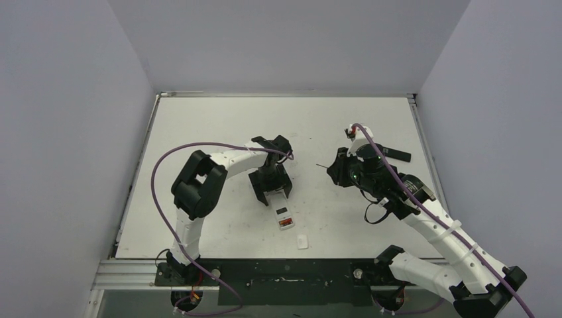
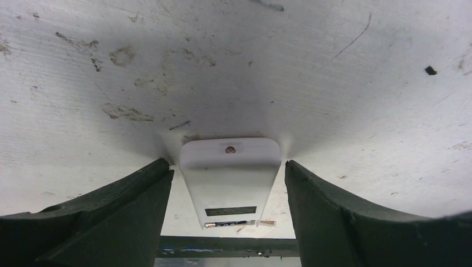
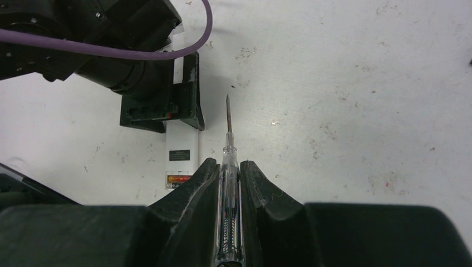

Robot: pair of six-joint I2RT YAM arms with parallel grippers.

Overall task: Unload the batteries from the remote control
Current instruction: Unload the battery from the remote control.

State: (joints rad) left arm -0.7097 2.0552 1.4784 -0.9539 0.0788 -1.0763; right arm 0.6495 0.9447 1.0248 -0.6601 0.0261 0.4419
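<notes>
The white remote control (image 1: 283,213) lies back-up near the table's middle, its battery bay open at the near end. A reddish-brown battery (image 1: 286,224) shows in that bay, and again in the right wrist view (image 3: 178,179). The left wrist view shows a dark battery (image 2: 228,224) at the remote's (image 2: 231,178) near end. My left gripper (image 1: 272,192) (image 2: 224,162) is open and straddles the remote's far end, a narrow gap on each side. My right gripper (image 1: 336,170) (image 3: 225,164) is shut on a clear-handled screwdriver (image 3: 228,128) pointing left, its tip off the remote.
A small white rounded plastic piece (image 1: 302,242) lies near the front edge, right of the remote. A dark flat bar (image 1: 397,156) lies behind my right arm. Grey walls close in the table on three sides.
</notes>
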